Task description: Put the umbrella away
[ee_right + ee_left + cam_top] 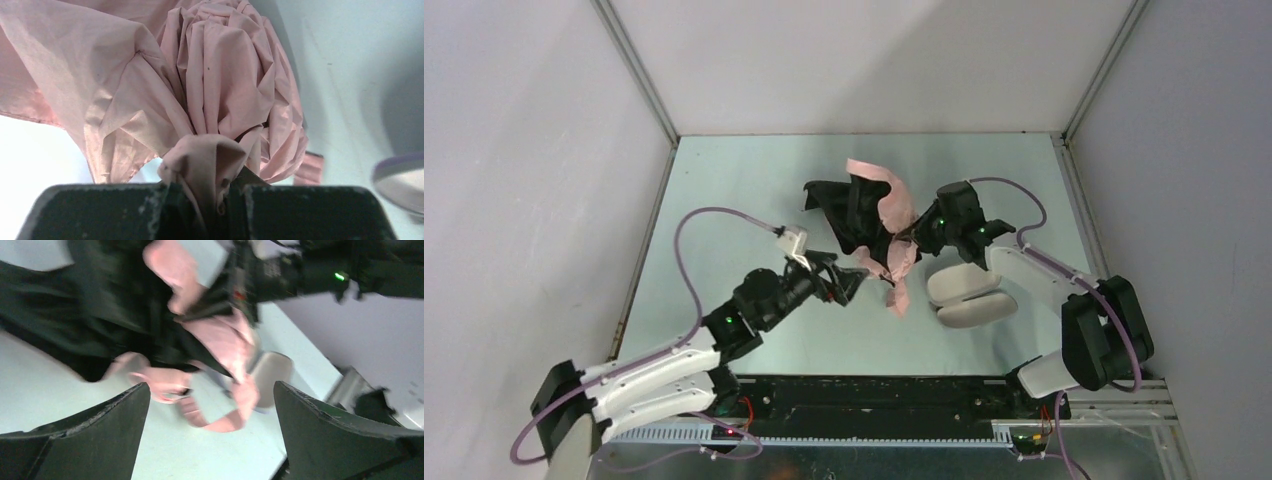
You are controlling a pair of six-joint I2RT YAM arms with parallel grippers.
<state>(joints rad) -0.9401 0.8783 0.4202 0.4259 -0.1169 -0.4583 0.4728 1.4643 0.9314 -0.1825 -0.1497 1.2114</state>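
Observation:
The umbrella (879,215) lies crumpled mid-table, salmon-pink fabric outside and black lining showing. My right gripper (914,235) is at its right side. In the right wrist view the right gripper (205,192) is shut on a bunched fold of the pink fabric (210,75). My left gripper (849,280) sits just left of the umbrella's lower end. In the left wrist view the left gripper (211,387) stands wide open, nothing between its fingers. The pink strap loop (220,422) hangs over the table ahead of it, below the umbrella (220,340). The shaft is hidden.
A pale grey-lilac oblong case (969,295) lies right of the umbrella, under the right arm. The case (272,370) shows behind the strap, and the case (400,180) edges into the lower right. Walls (544,150) close in the table.

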